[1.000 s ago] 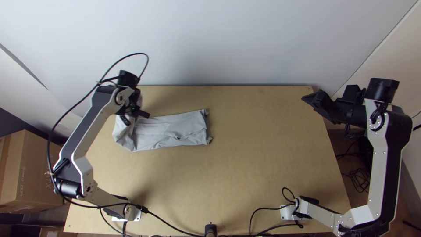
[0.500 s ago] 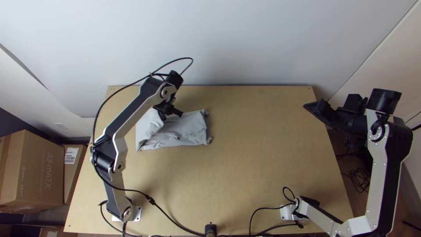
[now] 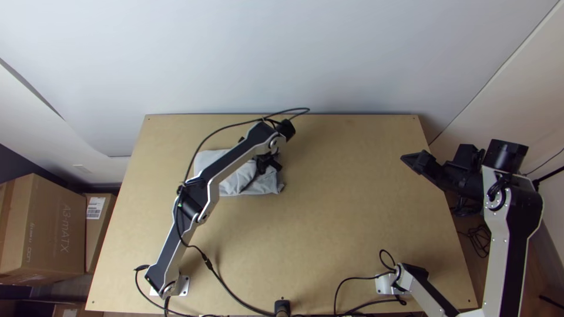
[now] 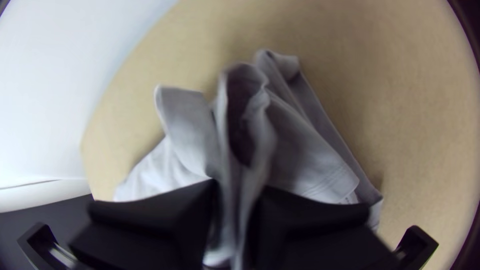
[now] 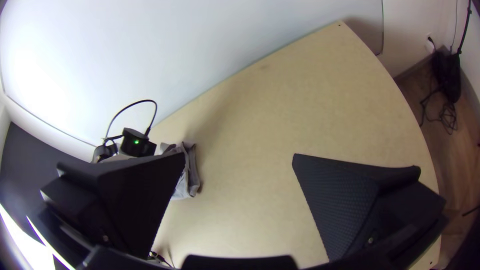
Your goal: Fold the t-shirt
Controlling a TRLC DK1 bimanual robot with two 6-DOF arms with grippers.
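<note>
In the top view my left gripper point(image 3: 268, 165) is over the right part of the grey t-shirt point(image 3: 235, 181), which lies folded into a compact bundle at the table's back left. In the left wrist view the left gripper point(image 4: 234, 215) is shut on a raised, bunched ridge of the t-shirt point(image 4: 310, 162); flatter layers lie around it. At the table's right edge is my right gripper point(image 3: 411, 161). The right wrist view shows the right gripper point(image 5: 239, 157) open, nothing between its fingers, with part of the t-shirt point(image 5: 192, 177) farther off.
The wooden table point(image 3: 341, 205) has bare surface in its middle and right part. A pale wall point(image 3: 329, 53) stands behind its back edge. Black cables point(image 3: 235, 293) run along the near edge. Cardboard boxes point(image 3: 44, 229) stand beyond the left side.
My left gripper has moved right with the cloth, bringing the t-shirt's left end over toward its right end, so the bundle is shorter. The right arm has shifted slightly toward the near side.
</note>
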